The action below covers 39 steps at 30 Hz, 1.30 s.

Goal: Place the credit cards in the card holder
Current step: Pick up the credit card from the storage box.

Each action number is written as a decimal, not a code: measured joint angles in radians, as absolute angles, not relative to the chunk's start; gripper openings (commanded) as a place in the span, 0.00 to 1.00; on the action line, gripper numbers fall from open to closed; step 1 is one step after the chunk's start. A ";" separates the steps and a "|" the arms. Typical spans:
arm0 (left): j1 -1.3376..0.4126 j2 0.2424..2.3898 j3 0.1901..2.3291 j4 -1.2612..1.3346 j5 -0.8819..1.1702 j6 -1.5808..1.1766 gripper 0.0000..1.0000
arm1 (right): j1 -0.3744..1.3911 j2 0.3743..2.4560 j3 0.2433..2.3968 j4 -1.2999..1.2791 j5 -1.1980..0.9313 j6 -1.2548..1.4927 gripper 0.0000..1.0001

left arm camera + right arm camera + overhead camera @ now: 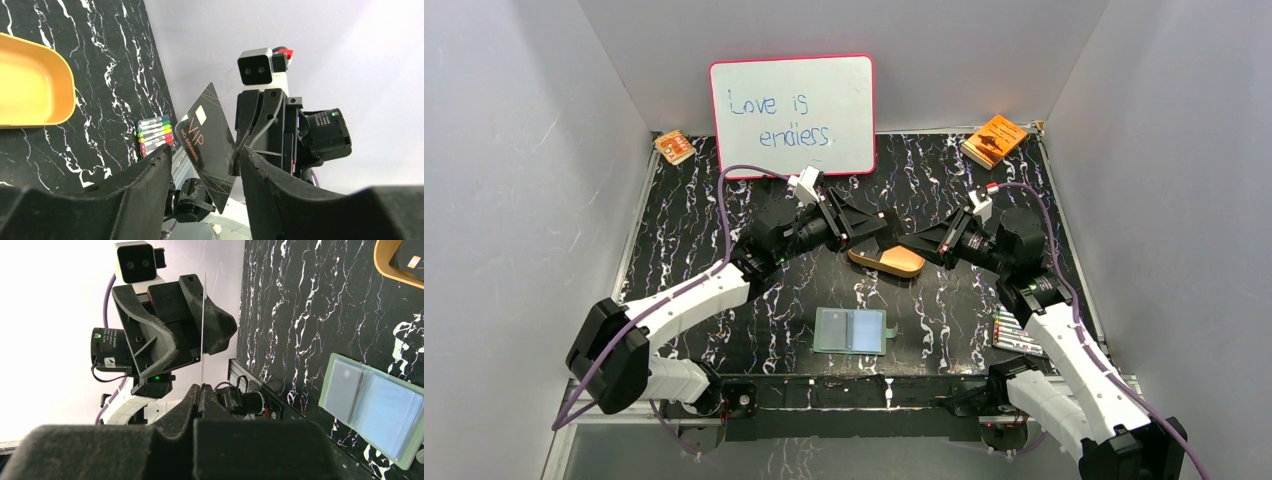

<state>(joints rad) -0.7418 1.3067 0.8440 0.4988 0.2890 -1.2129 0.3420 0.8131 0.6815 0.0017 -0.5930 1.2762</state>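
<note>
My right gripper [201, 390] is pressed together on one edge of a black card [202, 135], pinching it so it stands on edge in the air high above the tray [35, 85]. The card's face carries gold lines, a pale chip and the letters VIP, and it is tilted rather than level.

My left gripper [206, 152] faces the right one over the tray. Its fingers are spread, one on each side of the same card. From my right wrist the card shows as a thin line running between them. It lies close against one finger, with a clear gap to the other, so I am not clamping it on this side.

A second dark card [407, 255] lies inside the tray. The wallet [372, 410] lies open and flat on the table, on the side of the tray nearer my bases and well apart from it. Its pale blue pockets face up and I cannot tell whether anything is in them.

A pack of markers [155, 132] lies to the right of the tray, towards my right base. A whiteboard [792, 115] stands behind the tray against the back wall.
</note>
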 measured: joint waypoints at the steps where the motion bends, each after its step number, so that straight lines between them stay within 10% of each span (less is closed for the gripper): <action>1: -0.742 1.315 0.846 0.508 0.297 -1.215 0.46 | 0.342 0.819 0.684 0.003 -0.598 1.276 0.00; 8: -0.742 1.348 0.847 0.542 0.326 -1.226 0.00 | 0.342 0.828 0.688 0.010 -0.622 1.277 0.00; 10: -0.740 1.345 0.848 0.572 0.330 -1.229 0.00 | 0.342 0.830 0.688 0.003 -0.627 1.275 0.00; 13: -0.739 1.334 0.849 0.591 0.337 -1.223 0.00 | 0.341 0.838 0.690 0.007 -0.651 1.256 0.38; 16: -0.740 1.320 0.846 0.585 0.352 -1.207 0.00 | 0.343 0.853 0.712 -0.010 -0.692 1.206 0.54; 39: -0.741 1.051 0.702 0.558 0.612 -1.136 0.00 | 0.373 0.942 0.910 -0.022 -1.009 0.967 0.56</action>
